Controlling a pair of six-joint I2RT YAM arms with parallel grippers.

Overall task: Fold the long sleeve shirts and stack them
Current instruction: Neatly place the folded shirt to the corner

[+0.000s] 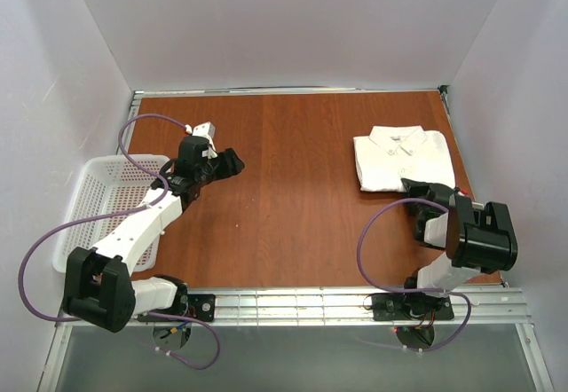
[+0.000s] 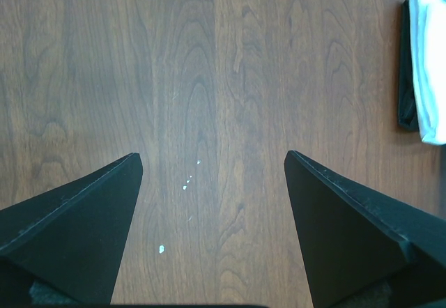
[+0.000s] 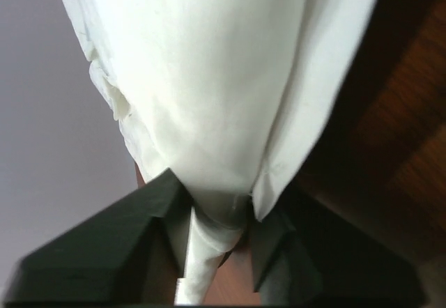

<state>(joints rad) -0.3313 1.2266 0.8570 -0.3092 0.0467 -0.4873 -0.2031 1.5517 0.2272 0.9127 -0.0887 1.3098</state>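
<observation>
The white shirt lies folded at the back right of the table, collar toward the far edge. It fills the upper middle of the right wrist view. My right gripper is at the shirt's near edge, and its jaws are closed on a fold of the white cloth. In the left wrist view the white shirt shows at the right edge with a dark layer under its side; I cannot tell whether that is the dark striped shirt. My left gripper hangs open and empty over bare wood.
A white mesh basket stands at the left table edge beside the left arm. White walls close in the table on three sides. A metal rail runs along the near edge.
</observation>
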